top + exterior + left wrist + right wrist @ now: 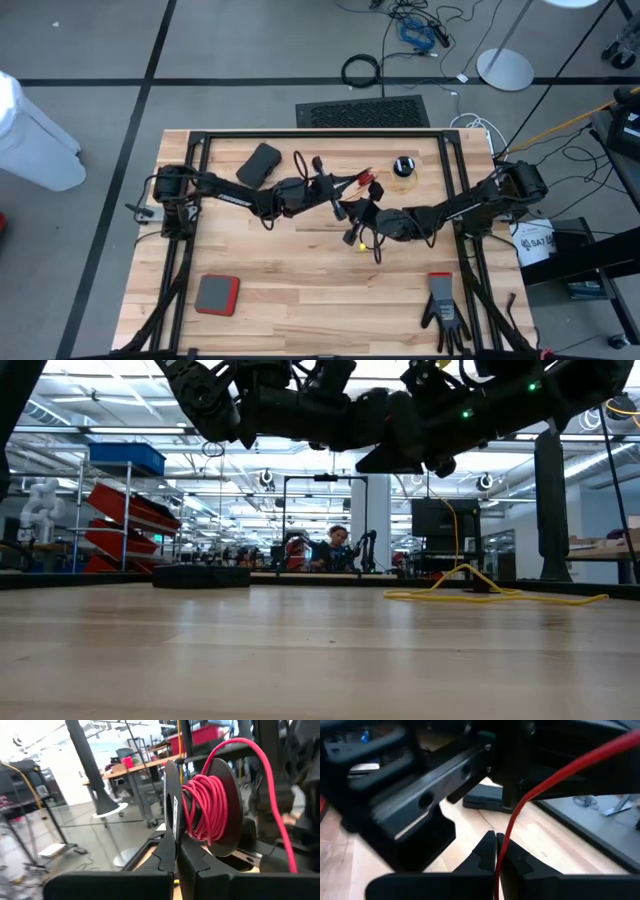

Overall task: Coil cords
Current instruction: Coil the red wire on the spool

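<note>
From above, both arms meet at the table's centre, the left gripper (330,190) and right gripper (362,215) raised to the left of the yellow cord (405,183) at upper right. At table height, that cord sprawls loose, limp and light. The left wrist view shows fingers clamped on the reel's (200,807) rim. The right wrist view shows fingers pinching the thin, springy red cord (540,785).

In the low view both arms are cut off by the top edge, their grippers in sight. The yellow cord (500,593) lies partly visible, its reel in view. In the right wrist view the red cord (540,785) runs off the edge, and the left arm (420,795) is blurred.
</note>
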Robot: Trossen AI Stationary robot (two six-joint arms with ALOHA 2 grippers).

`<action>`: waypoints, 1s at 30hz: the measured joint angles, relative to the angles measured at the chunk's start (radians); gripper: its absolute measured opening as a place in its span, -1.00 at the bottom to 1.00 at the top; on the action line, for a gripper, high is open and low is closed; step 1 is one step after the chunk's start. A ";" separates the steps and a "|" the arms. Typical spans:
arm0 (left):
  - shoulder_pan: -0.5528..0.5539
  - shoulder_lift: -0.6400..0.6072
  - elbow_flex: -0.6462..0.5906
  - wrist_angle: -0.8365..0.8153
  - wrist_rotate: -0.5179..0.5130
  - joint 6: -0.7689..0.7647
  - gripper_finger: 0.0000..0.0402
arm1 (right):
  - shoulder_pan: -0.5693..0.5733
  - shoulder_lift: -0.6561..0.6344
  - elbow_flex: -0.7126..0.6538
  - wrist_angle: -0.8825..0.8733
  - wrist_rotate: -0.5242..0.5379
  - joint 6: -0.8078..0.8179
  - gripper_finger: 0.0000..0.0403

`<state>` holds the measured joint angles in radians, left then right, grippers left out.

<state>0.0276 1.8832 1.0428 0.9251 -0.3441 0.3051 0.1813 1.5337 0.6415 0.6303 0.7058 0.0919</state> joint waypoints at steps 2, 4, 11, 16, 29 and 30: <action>-0.007 0.000 0.000 -0.011 -0.030 0.041 -0.98 | -0.011 0.000 0.000 -0.015 -0.034 0.026 -1.00; -0.011 0.000 0.000 -0.019 -0.044 0.079 -0.98 | -0.013 0.000 0.000 -0.038 -0.049 0.046 -1.00; -0.011 0.000 0.000 -0.020 -0.043 0.097 -0.98 | -0.011 0.000 0.000 -0.058 -0.051 0.057 -1.00; -0.010 0.000 -0.001 -0.016 -0.059 0.103 -0.98 | 0.002 0.000 0.000 -0.065 -0.050 0.033 -1.00; -0.007 0.003 -0.003 -0.013 -0.069 0.144 -0.98 | 0.155 -0.024 0.001 -0.102 0.127 -0.025 -0.61; -0.007 0.002 -0.003 -0.012 -0.069 0.145 -0.98 | 0.164 -0.032 0.001 -0.115 0.127 -0.017 -0.58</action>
<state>0.0208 1.8854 1.0397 0.9127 -0.4129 0.4496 0.3451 1.5019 0.6422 0.5158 0.8326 0.0752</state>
